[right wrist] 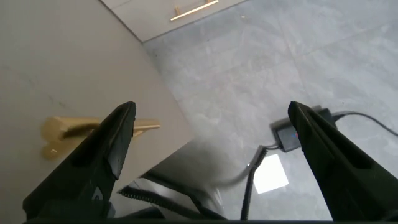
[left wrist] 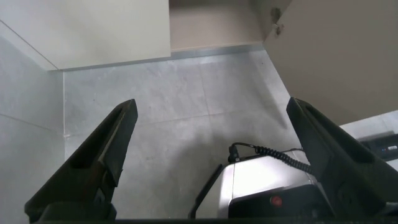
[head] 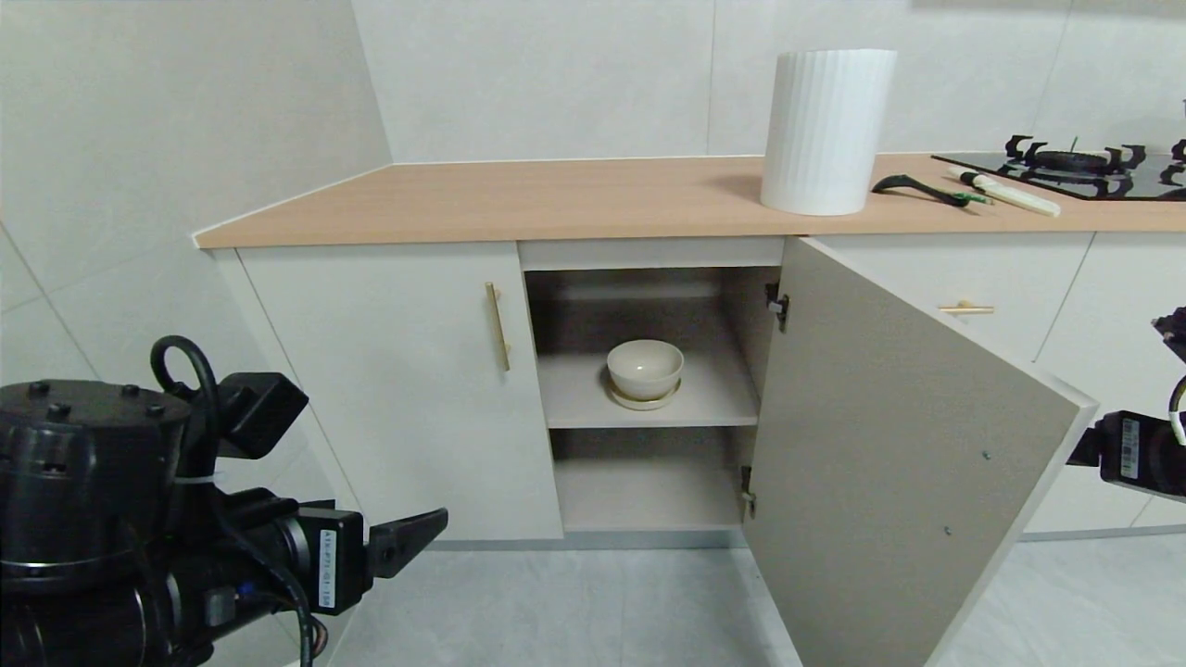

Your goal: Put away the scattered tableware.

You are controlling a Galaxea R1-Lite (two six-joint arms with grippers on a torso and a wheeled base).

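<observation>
Tableware: a cream ceramic bowl [head: 645, 367] sits on a small cream plate [head: 642, 401] on the upper shelf [head: 713, 398] of the open cabinet.
In the way: the grey cabinet door [head: 889, 417] stands swung wide, its brass handle [right wrist: 93, 129] just beside the right claw [right wrist: 211, 109].
Right claw: spread wide, empty.
Left claw [left wrist: 210, 106]: spread wide, empty, low over the grey tiled floor [left wrist: 186, 99].
Counter [head: 556, 199]: wood-toned; a tall white ribbed container [head: 825, 130], a black-handled utensil [head: 917, 190] and a cream-handled knife [head: 1005, 193] lie toward its right end, by the black gas hob [head: 1075, 171].
Room: pale tiled walls.
</observation>
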